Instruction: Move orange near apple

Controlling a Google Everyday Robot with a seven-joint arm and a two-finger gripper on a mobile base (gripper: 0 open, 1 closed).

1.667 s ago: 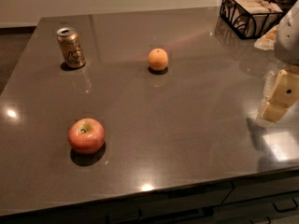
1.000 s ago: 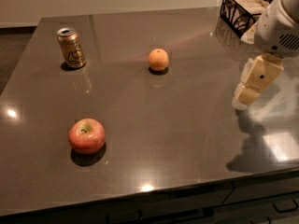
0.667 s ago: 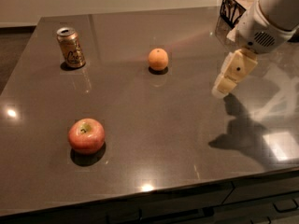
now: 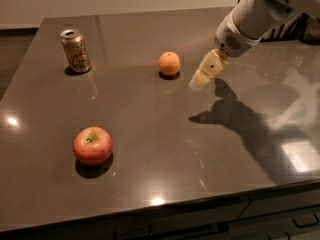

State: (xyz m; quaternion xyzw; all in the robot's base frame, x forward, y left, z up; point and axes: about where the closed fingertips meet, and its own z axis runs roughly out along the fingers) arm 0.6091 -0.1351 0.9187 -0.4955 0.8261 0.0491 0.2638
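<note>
The small round orange (image 4: 169, 63) sits on the dark table (image 4: 150, 184), near its middle toward the back. The larger red-pink apple (image 4: 92, 145) with a yellow-green patch at its stem sits at the front left. My gripper (image 4: 197, 84) hangs from the white arm coming in from the upper right. It is just to the right of the orange, above the table, apart from the fruit and holding nothing.
A tan drink can (image 4: 76, 50) stands upright at the back left. A dark wire basket (image 4: 295, 26) is at the back right behind the arm. The table's front edge runs along the bottom, with drawers below.
The arm has swung in from the right side toward the left, bringing my gripper from the table's right edge to just beside the orange. The orange, apple and can have not moved.
</note>
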